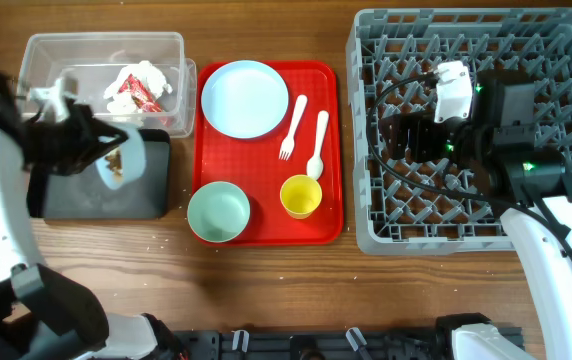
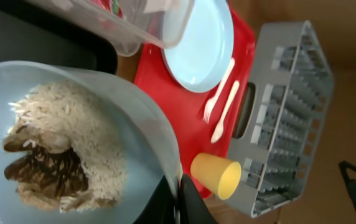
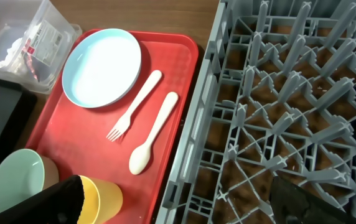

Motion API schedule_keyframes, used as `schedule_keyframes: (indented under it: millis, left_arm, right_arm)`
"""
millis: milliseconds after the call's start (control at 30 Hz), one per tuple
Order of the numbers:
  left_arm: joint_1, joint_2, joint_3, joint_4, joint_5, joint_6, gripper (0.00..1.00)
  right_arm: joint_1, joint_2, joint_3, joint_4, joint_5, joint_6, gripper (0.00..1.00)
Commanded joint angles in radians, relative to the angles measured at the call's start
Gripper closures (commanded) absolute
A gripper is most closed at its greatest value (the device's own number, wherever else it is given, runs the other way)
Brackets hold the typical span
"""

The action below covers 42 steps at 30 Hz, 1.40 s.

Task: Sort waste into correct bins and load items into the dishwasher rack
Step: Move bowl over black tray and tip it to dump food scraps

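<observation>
My left gripper (image 2: 179,190) is shut on the rim of the pale blue-white bowl (image 2: 112,112), which holds rice and brown food scraps (image 2: 60,155). In the overhead view this gripper (image 1: 101,150) holds the bowl (image 1: 131,155) tilted on its side over the black tray (image 1: 106,200). The clear tub (image 1: 86,60) holds the red-and-white wrapper and tissue (image 1: 138,88). My right gripper (image 3: 178,205) is open and empty over the grey rack's (image 3: 290,93) left edge. It also shows in the overhead view (image 1: 398,135).
The red serving tray (image 1: 326,225) carries the pale blue plate (image 1: 244,98), white fork (image 1: 293,128), white spoon (image 1: 317,145), yellow cup (image 1: 301,196) and mint green bowl (image 1: 218,212). The grey rack (image 1: 566,40) fills the right side, with no dishes in it.
</observation>
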Motion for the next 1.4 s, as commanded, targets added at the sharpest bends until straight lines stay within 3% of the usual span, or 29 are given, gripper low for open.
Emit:
schedule_keyframes:
  millis: [0, 133, 267, 433, 600, 1067, 1367]
  left_arm:
    - [0.106, -0.001, -0.104, 0.100, 0.200, 0.140, 0.96]
    - [0.182, 0.028, -0.206, 0.237, 0.307, 0.140, 0.96]
    - [0.198, 0.080, -0.257, 0.299, 0.315, 0.140, 0.96]
    - [0.199, 0.159, -0.276, 0.317, 0.343, 0.144, 0.96]
    - [0.202, 0.222, -0.276, 0.334, 0.486, 0.159, 0.96]
    - [0.300, 0.237, -0.276, 0.308, 0.690, 0.150, 0.96]
    - [0.303, 0.236, -0.276, 0.216, 0.805, 0.049, 0.96]
  right_arm:
    - [0.004, 0.010, 0.023, 0.002, 0.005, 0.014, 0.04]
    - [0.004, 0.010, 0.023, 0.002, 0.005, 0.014, 0.04]
    - [0.004, 0.010, 0.023, 0.002, 0.006, 0.012, 0.04]
    - [0.004, 0.010, 0.023, 0.002, 0.006, 0.012, 0.03]
    - [0.004, 0.010, 0.023, 0.002, 0.005, 0.013, 0.04]
    - [0.004, 0.010, 0.023, 0.001, 0.005, 0.013, 0.04]
    - [0.004, 0.010, 0.023, -0.001, 0.005, 0.013, 0.04]
